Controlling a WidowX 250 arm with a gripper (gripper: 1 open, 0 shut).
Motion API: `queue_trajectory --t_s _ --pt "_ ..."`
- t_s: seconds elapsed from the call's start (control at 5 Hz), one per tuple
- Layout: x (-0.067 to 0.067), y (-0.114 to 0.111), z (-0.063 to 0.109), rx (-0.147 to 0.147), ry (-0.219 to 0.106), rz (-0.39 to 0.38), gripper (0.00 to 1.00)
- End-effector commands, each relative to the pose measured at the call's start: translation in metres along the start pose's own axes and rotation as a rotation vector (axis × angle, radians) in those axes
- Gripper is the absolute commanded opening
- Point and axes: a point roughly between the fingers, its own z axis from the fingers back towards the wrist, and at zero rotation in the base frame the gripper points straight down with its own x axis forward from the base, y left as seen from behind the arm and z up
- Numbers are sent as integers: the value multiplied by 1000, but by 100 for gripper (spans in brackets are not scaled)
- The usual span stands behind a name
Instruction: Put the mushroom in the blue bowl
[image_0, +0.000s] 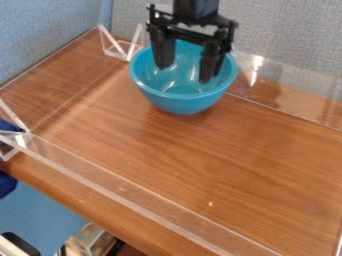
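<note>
The blue bowl (185, 88) is a round glossy turquoise bowl standing on the wooden table at the back centre. My gripper (187, 66) hangs straight above the bowl's opening, its black fingers (159, 50) spread wide apart with nothing visible between them. The fingertips stand about level with the rim. The mushroom does not show; the fingers hide much of the bowl's inside, so I cannot tell whether it lies in there.
A low clear acrylic wall (80, 160) rings the wooden table top (201, 160). Clear triangular brackets (123, 45) stand at the back left corner. A grey fabric panel (54, 25) rises behind the table.
</note>
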Motion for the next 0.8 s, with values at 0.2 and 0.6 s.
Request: queue_trajectory --t_s 0.2,0.6 --pt "25 15 37 20 -123 51 100" --pt "27 -1 21 29 -110 -1 100"
